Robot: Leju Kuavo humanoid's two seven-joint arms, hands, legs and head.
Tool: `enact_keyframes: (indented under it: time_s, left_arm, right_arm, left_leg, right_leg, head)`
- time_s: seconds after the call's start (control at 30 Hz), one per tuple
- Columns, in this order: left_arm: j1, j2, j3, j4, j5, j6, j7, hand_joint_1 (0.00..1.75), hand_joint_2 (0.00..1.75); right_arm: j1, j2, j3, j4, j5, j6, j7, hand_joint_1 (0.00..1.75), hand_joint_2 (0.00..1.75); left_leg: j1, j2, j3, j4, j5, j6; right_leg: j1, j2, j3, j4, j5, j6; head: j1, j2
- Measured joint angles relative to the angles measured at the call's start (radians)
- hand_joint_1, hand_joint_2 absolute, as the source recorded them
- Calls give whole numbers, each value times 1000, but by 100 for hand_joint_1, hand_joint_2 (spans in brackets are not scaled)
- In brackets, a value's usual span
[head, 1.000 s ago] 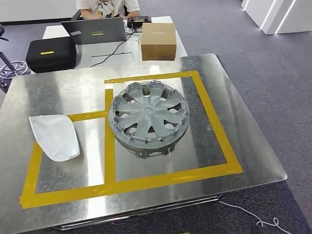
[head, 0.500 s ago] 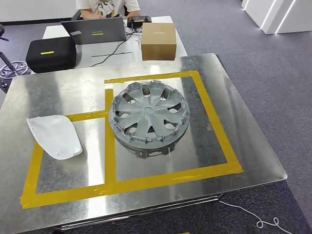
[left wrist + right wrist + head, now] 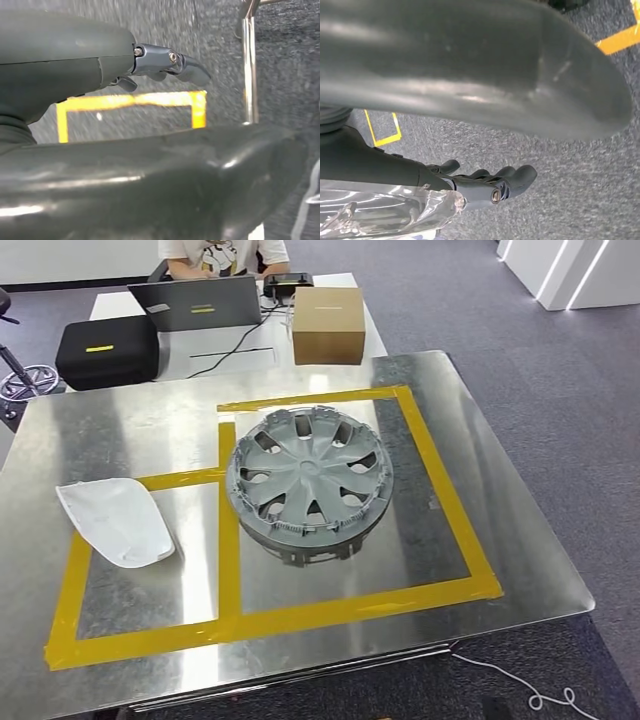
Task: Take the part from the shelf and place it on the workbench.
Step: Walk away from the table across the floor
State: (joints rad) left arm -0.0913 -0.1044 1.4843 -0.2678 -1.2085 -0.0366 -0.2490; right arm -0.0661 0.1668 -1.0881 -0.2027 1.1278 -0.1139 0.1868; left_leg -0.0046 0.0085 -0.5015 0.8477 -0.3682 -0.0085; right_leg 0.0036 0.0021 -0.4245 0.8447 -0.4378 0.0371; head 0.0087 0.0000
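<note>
Looking down on the workbench (image 3: pixel 483 490), a shiny sheet-metal top marked with yellow tape (image 3: pixel 226 530) that frames two adjoining boxes. Landmark: the grey wheel cover (image 3: pixel 308 483), lying face down inside the larger taped box, closer to that box's far edge than to its near one. The white part (image 3: pixel 115 521) lies flat on the bench well to the left of the wheel cover, past the tape divider, its left tip reaching over the outer tape line of the smaller box. Bare metal runs between the two, and more of it in front of the wheel cover up to the bench's near edge.

Beyond the wheel cover stands a white table with a cardboard box (image 3: pixel 327 325), a laptop (image 3: pixel 198 302) and a black case (image 3: pixel 107 348); a person sits behind the laptop. Right of the wheel cover, past the bench edge, grey carpet (image 3: pixel 543 370) lies open.

My left hand (image 3: pixel 151 62) hangs over carpet, fingers extended and a little curled, holding nothing; yellow floor tape and a metal bench leg (image 3: pixel 249 65) show beyond it. My right hand (image 3: pixel 486 182) likewise has loosely curled fingers with nothing between them; crinkled clear plastic (image 3: pixel 384 210) shows beside the wrist, and I cannot tell what it is.
</note>
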Motion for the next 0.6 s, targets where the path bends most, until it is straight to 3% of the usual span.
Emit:
enact_keyframes:
  time_s: [0.07,0.1,0.2,0.23,0.27,0.3,0.37,0.43,0.47,0.53,0.6]
  left_arm:
    - [-5,-9,16,2,18,-3,-5,0,0]
    - [-8,-13,19,3,17,-1,-5,0,0]
    - [-13,-19,19,6,-12,7,8,0,0]
    - [-13,-20,18,8,-22,10,14,0,0]
    - [-13,-21,16,9,-30,13,20,0,0]
    - [-12,-22,14,10,-35,16,24,0,0]
    - [-12,-25,12,13,-38,17,28,0,0]
    - [-13,-26,12,15,-33,11,34,0,0]
    - [-13,-26,12,16,-30,7,38,0,0]
    - [-13,-27,12,16,-27,2,44,0,0]
    - [-12,-28,12,17,-27,2,47,0,0]
  right_arm:
    - [-1,1,1,0,-5,4,1,0,0]
    - [-1,2,2,0,-6,4,3,0,0]
    - [-1,3,6,1,-2,4,6,0,0]
    - [0,3,8,1,-1,4,7,0,0]
    - [1,2,10,1,0,4,8,0,0]
    - [1,2,10,2,0,4,9,0,0]
    - [-1,2,11,2,1,4,9,0,0]
    - [-4,3,13,2,3,4,9,0,0]
    - [-5,4,14,2,5,4,10,0,0]
    - [-4,4,15,3,8,4,12,0,0]
    - [-3,4,16,3,11,4,13,0,0]
  left_leg:
    - [5,1,3,-5,5,7]
    - [9,1,5,-7,6,10]
    - [16,1,5,-9,7,12]
    - [18,1,5,-9,7,11]
    - [20,1,6,-9,7,10]
    - [22,0,6,-9,7,6]
    - [29,-2,9,-8,8,-5]
    - [32,-4,10,-7,11,-21]
    - [32,-5,9,-9,14,-30]
    - [37,-5,8,-18,24,-48]
    - [41,-5,-5,4,-1,-57]
  right_leg:
    - [-1,0,-3,15,-13,8]
    - [-2,1,-16,47,-35,14]
    - [-8,1,-126,272,-141,30]
    - [-12,1,-159,335,-159,34]
    - [-14,1,-175,357,-155,37]
    - [-16,1,-168,334,-129,40]
    - [-20,2,-103,186,-46,45]
    - [-22,7,-40,51,11,40]
    - [-21,10,-26,20,22,33]
    - [-15,14,-28,13,32,10]
    - [-14,12,-33,1,47,-10]
  head:
    - [1,0]
    - [3,0]
    - [10,0]
    - [10,0]
    - [11,0]
    - [11,0]
    - [12,0]
    - [14,0]
    - [14,0]
    - [12,0]
    - [10,0]
